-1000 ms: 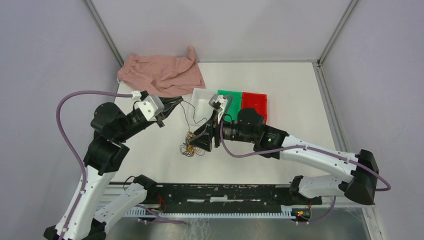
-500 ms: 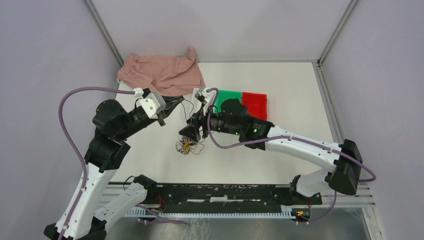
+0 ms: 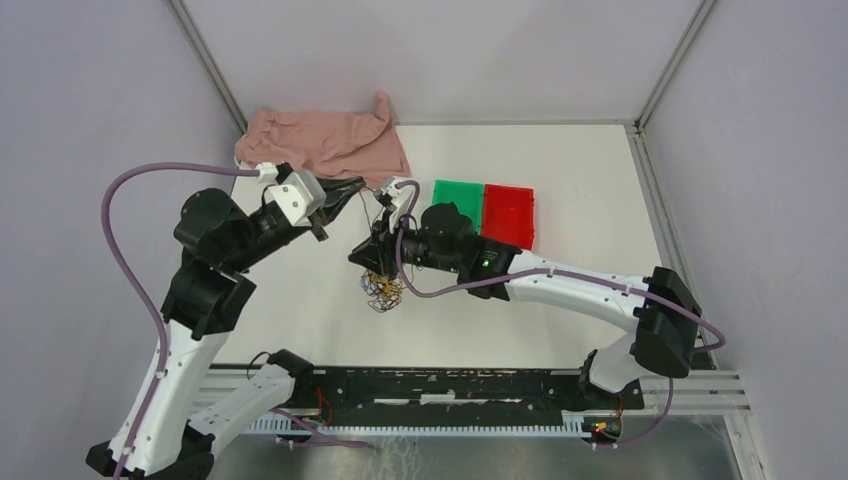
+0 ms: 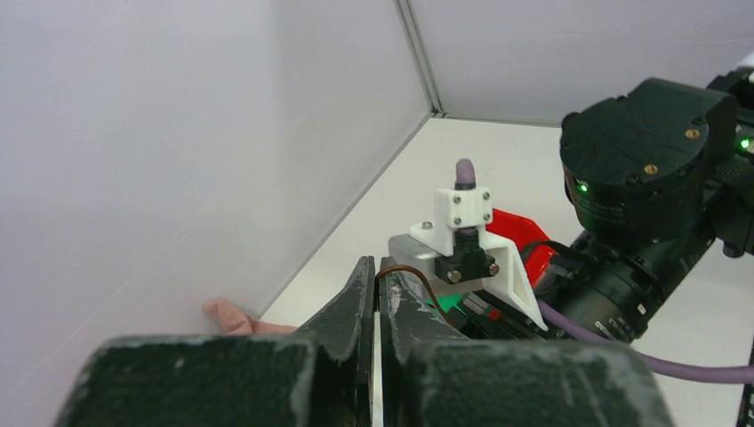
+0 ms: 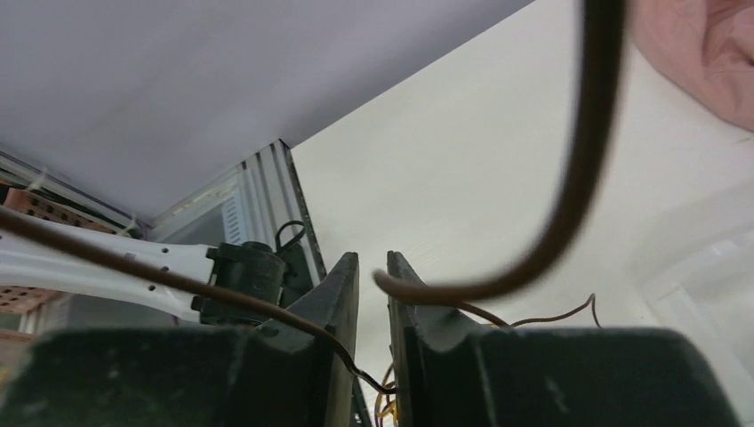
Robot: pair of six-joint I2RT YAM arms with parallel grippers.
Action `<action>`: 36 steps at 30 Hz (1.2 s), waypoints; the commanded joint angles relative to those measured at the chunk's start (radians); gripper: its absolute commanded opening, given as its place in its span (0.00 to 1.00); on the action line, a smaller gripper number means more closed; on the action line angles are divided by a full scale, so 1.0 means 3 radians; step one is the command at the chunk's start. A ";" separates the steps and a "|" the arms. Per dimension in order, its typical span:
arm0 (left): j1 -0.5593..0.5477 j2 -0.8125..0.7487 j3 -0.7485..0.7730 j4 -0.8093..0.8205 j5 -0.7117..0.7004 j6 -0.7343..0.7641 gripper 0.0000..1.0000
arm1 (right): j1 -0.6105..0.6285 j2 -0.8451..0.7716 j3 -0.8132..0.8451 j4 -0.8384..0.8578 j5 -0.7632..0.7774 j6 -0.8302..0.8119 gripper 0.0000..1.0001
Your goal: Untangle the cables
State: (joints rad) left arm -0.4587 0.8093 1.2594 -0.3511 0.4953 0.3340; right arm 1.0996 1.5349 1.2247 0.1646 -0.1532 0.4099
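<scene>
The cables hang as a small tangle of yellow-orange and dark strands above the white table. My left gripper hangs above and left of it, shut on a dark brown cable that curls out of its tips. My right gripper hovers just over the tangle. In the right wrist view its jaws stand a narrow gap apart. A thin brown strand crosses that gap low down, with yellow loops below. A thicker-looking brown cable arcs in front of that camera.
A green bin and a red bin sit side by side behind the right arm. A pink cloth lies at the back left corner. Grey walls close in the table on three sides.
The right arm has swung left and back toward the left gripper, and its jaws have narrowed. The left gripper has lifted slightly with its brown cable. The tangle shifted a little.
</scene>
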 commanded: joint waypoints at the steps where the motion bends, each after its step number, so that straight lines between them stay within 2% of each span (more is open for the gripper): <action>1: -0.0008 0.0060 0.0254 0.0199 -0.0257 -0.0034 0.03 | 0.0012 -0.0047 -0.0246 0.0497 -0.0204 0.0370 0.20; 4: -0.0007 0.0106 0.0336 0.0280 -0.0428 0.0036 0.03 | 0.0011 -0.0081 -0.0575 0.0803 -0.0186 0.0582 0.16; 8: -0.0009 0.0199 0.0505 0.0286 -0.0581 0.0135 0.03 | 0.0012 -0.0097 -0.0857 0.0835 -0.0095 0.0632 0.12; 17: -0.0006 0.0414 0.0944 0.0377 -0.0771 0.0359 0.03 | 0.0012 -0.0005 -0.1232 0.0801 0.0068 0.0560 0.12; 20: -0.0006 0.0471 0.1026 0.0459 -0.0825 0.0447 0.03 | 0.0016 -0.0045 -0.1343 0.0802 0.0205 0.0557 0.18; 23: -0.0004 0.0529 0.1098 0.0570 -0.0818 0.0527 0.03 | 0.0007 -0.0161 -0.1362 0.0665 0.0364 0.0518 0.29; 24: -0.0007 0.0548 0.1128 0.0619 -0.0815 0.0540 0.03 | 0.0006 -0.0202 -0.1351 0.0611 0.0416 0.0495 0.34; 27: -0.0007 0.0653 0.1257 0.0655 -0.0772 0.0546 0.03 | -0.0004 -0.0321 -0.1272 0.0369 0.0675 0.0395 0.58; 29: -0.0008 0.0711 0.1283 0.0677 -0.0718 0.0497 0.03 | -0.0056 -0.0388 -0.1211 0.0258 0.0838 0.0353 0.66; 32: -0.0011 0.0775 0.1202 0.0787 -0.0660 0.0400 0.03 | -0.0265 -0.0367 -0.1054 0.0164 0.0856 0.0387 0.68; 36: -0.0007 0.0928 0.1134 0.0861 -0.0623 0.0247 0.03 | -0.0711 -0.0031 -0.0593 0.0021 0.0393 0.0596 0.65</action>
State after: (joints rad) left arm -0.4587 1.0527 1.6081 -0.1638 0.2836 0.4526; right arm 1.0019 1.4639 0.8906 0.1974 0.0242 0.5457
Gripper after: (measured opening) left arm 0.053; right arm 0.675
